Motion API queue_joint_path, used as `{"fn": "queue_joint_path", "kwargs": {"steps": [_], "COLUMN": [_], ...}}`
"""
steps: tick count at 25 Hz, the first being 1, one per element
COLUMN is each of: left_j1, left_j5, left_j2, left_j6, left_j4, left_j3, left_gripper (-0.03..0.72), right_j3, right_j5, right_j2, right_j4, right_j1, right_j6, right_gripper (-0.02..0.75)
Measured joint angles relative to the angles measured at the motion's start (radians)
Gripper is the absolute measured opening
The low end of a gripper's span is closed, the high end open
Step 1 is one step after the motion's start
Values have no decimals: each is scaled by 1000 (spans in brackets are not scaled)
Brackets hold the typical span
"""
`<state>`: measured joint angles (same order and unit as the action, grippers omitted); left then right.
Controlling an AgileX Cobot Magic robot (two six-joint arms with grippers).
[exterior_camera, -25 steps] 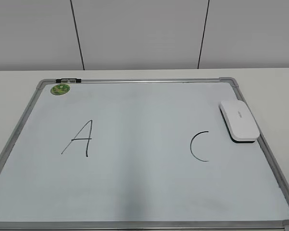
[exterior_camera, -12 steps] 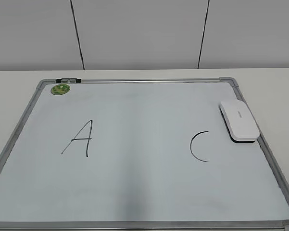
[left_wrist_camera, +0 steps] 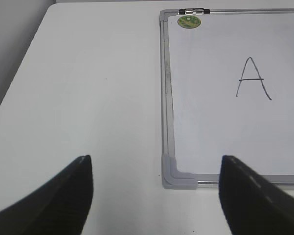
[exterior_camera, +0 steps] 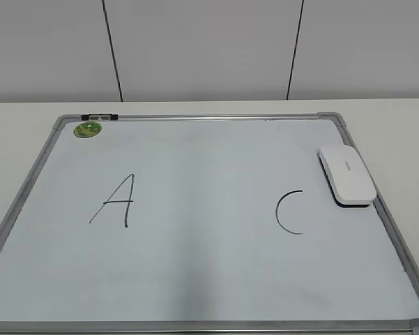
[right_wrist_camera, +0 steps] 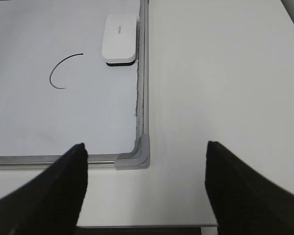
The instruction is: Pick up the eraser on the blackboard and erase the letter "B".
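The white eraser point(exterior_camera: 346, 174) lies on the whiteboard point(exterior_camera: 195, 279) at its right edge, just up and right of the black "C" point(exterior_camera: 287, 213); it also shows in the right wrist view point(right_wrist_camera: 120, 39). A black "A" point(exterior_camera: 116, 201) stands on the left half. No letter "B" shows on the board; the space between "A" and "C" is blank. My left gripper point(left_wrist_camera: 155, 196) is open and empty over the board's near left corner. My right gripper point(right_wrist_camera: 146, 188) is open and empty over the near right corner. Neither gripper shows in the exterior view.
A round green magnet point(exterior_camera: 88, 129) and a small black marker clip point(exterior_camera: 99, 116) sit at the board's far left corner. The board lies on a white table point(left_wrist_camera: 88, 88). The table's front edge point(right_wrist_camera: 137, 226) runs just below the right gripper.
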<state>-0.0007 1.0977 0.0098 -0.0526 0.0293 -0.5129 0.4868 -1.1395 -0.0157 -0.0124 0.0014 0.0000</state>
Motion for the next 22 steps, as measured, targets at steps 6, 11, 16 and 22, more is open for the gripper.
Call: {"fn": "queue_joint_path", "kwargs": {"steps": [6,11,16,22], "left_j1": [0,0,0,0], "left_j5": [0,0,0,0], "left_j2": [0,0,0,0], "left_j6": [0,0,0,0], "left_j4": [0,0,0,0], "left_j3": [0,0,0,0], "left_gripper": [589,589,589,589], "right_j3": [0,0,0,0], "right_j5": [0,0,0,0], "right_j2": [0,0,0,0], "right_j4": [0,0,0,0], "right_j1": [0,0,0,0], "right_j6": [0,0,0,0], "right_gripper": [555,555,555,555]}}
